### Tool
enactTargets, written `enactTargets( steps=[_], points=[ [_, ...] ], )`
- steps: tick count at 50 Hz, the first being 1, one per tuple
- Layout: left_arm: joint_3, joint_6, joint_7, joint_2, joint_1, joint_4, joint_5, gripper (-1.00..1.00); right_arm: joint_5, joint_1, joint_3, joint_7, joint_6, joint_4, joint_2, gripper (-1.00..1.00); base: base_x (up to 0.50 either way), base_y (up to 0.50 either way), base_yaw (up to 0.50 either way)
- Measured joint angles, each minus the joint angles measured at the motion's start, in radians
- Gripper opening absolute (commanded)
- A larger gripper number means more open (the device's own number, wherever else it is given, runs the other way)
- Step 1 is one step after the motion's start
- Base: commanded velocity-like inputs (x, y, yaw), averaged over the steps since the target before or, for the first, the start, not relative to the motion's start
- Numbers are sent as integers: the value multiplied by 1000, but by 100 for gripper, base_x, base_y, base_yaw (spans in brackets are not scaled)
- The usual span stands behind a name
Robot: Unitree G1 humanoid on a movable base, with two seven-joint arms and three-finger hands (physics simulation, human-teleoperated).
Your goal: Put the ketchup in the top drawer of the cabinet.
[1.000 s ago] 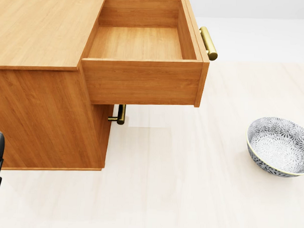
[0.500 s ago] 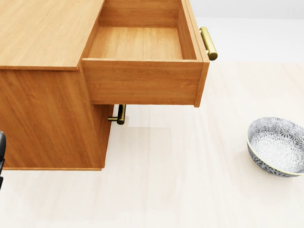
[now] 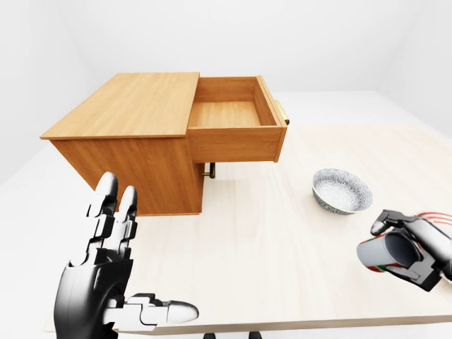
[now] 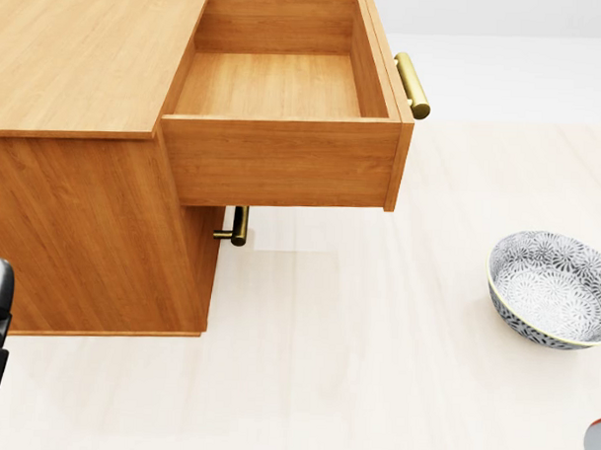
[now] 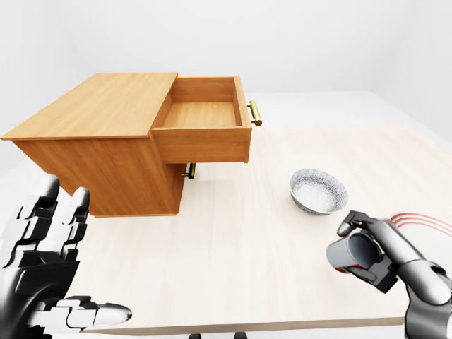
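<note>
The ketchup bottle (image 3: 382, 253) lies sideways in my right hand (image 3: 397, 241), low at the right of the left-eye view, above the table's near edge. The fingers close round it; its grey end faces the camera and a red band shows beneath. The wooden cabinet (image 3: 134, 106) stands at the upper left. Its top drawer (image 4: 276, 86) is pulled out, with nothing inside and a brass handle (image 4: 412, 85) on its right. My left hand (image 3: 127, 272) is raised at the lower left, fingers spread and holding nothing.
A patterned grey bowl (image 3: 342, 191) sits on the pale table (image 3: 268, 240) between the drawer and my right hand. A second brass handle (image 4: 237, 226) shows under the open drawer. Thin red rings (image 3: 432, 215) show on the table at the far right.
In the head view a sliver of the bottle or right hand has come into the bottom right corner. The left hand's fingertip at the left edge has dropped slightly. Cabinet and bowl are unmoved.
</note>
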Motion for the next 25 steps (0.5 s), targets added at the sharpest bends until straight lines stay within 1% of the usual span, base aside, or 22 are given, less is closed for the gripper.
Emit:
enactTargets(
  steps=[4,8,15,25],
  points=[
    [2,0,-1,0,1,0,-4,100,-59,-33,18,0,0,-166,9,-100,0,0,0],
    [8,0,-5,-2,2,0,-9,100,-134,-83,65,0,0,-343,11,-100,0,0,0],
    [17,0,-14,-8,3,0,-14,100,-284,-207,201,0,0,-622,5,-100,0,0,0],
    [29,0,-25,-17,0,0,-21,100,-473,-387,394,0,0,-915,8,-100,0,0,0]
  ],
)
